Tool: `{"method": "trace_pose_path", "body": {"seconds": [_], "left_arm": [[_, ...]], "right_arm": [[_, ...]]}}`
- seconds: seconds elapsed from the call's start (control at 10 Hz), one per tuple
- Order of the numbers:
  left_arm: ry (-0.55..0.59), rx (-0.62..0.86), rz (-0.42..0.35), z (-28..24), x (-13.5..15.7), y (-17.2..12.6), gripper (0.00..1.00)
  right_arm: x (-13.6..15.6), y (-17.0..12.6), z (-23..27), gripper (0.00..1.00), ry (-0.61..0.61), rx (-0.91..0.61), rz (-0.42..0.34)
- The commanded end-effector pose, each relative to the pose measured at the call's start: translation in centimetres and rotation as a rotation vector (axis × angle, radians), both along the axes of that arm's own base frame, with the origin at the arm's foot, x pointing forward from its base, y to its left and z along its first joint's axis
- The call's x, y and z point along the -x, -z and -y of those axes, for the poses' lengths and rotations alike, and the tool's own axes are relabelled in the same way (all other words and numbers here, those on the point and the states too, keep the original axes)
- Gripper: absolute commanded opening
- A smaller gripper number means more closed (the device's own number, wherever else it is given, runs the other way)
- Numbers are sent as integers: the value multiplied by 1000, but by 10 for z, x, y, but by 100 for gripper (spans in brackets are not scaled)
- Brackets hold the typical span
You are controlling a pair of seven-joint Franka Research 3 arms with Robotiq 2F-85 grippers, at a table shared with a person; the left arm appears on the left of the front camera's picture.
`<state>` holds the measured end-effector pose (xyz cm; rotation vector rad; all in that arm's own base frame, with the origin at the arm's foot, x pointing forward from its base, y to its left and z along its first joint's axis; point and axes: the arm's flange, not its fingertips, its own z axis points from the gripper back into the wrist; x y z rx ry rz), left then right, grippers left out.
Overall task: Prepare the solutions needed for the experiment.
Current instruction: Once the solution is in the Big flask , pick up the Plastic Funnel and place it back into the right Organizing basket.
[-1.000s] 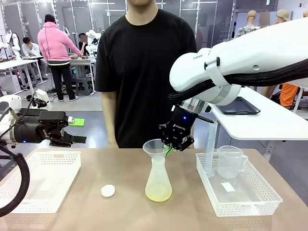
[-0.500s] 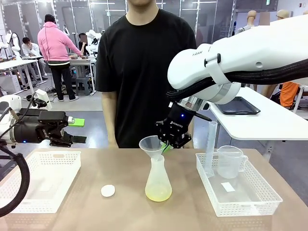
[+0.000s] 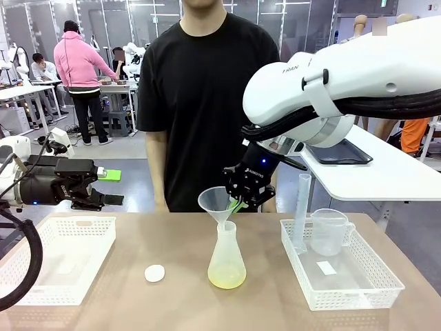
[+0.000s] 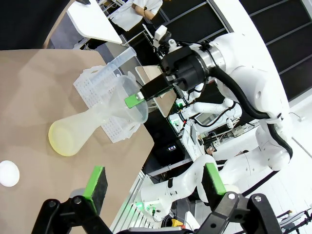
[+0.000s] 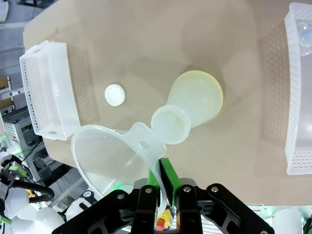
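Now the right gripper [image 3: 241, 203], clamped on the funnel [image 3: 215, 201], is lifting it off the flask [image 3: 227, 258] (left gripper [image 4: 155, 180] gapes idle); filling seems done.

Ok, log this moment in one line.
right gripper: shut on funnel | funnel: still in conical flask | left gripper: open, empty

- We identify the right arm [image 3: 365, 69] by its rounded, glossy white shell, which carries small dark lettering.
- A black ribbed cable conduit [image 3: 393, 105] lies along this shell, strapped by a white band [image 3: 321, 93].
- The right gripper [image 3: 241, 205] is black with white lettering; its pads [image 5: 169, 176] are green.
- The left gripper [image 3: 114, 187] is likewise black, with green pads [image 4: 95, 181] and round pins at the finger joints.
- A thick black cable [image 3: 31, 269] loops beneath it.
- The person wears a black short-sleeved T-shirt [image 3: 207, 103].
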<state>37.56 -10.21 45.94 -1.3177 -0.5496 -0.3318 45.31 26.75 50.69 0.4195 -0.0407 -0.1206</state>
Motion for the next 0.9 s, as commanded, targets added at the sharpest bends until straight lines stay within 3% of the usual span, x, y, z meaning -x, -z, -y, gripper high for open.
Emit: {"method": "trace_pose_path", "body": {"seconds": [0.0, 0.6, 0.8], "left_arm": [[9, -7, -8, 1, 2, -2, 100], [9, -7, -8, 1, 2, -2, 100], [9, -7, -8, 1, 2, -2, 100]], "right_arm": [[20, -7, 3, 0, -15, -33, 72], [44, -53, 12, 0, -34, -50, 215], [44, -65, 20, 0, -27, -51, 227]]}}
